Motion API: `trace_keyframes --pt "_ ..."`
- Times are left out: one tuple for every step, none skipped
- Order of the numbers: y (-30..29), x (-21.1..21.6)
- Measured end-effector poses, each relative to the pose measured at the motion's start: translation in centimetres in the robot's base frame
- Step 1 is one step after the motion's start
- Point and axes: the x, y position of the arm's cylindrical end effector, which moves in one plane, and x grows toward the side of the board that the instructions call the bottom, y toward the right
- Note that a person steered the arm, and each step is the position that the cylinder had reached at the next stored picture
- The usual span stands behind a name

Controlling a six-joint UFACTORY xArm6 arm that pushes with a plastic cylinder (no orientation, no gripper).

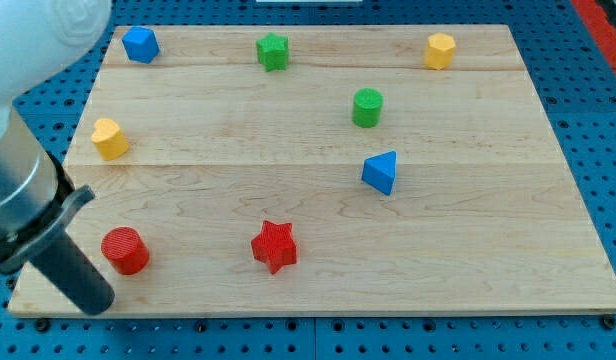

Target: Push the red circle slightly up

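Camera view takes in a pale wooden worktop (pixel 468 250) lying on a blue perforated base (pixel 588 120), with eight small coloured blocks spread over it. The arm carries no fingers at all, so nothing is open, closed or held; it ends in a thick dark rod coming in from the left edge, and the rod's lower end, the tip (pixel 96 300), sits at the near left corner of the worktop. The tip is just beside the red circle (pixel 125 250), slightly nearer than it and to its left; the two do not touch.

The red circle, a short upright cylinder, stands in the near left part of the worktop, well apart from every other block. To its right, at about the same depth, lies the red star (pixel 275 245). Farther back on the left side is a yellow block (pixel 109 138), roughly heart-shaped, near the left edge. A blue block (pixel 140 44), with several flat sides, sits in the far left corner. Along the far edge, right of it, is the green star (pixel 273 51), and farther right a yellow hexagon-like block (pixel 440 50) near the far right corner. The green circle (pixel 367 107) stands right of centre, a little nearer than the far row. The blue triangle (pixel 381 172) lies just nearer than the green circle and slightly to its right, apart from it.
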Motion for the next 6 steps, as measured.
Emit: trace_keyframes --pt "2.2 -3.6" --pt "7.4 -6.7" --pt "5.6 -5.6" --pt "2.9 -5.6" --pt "4.0 -7.8" --pt "3.9 -9.1"
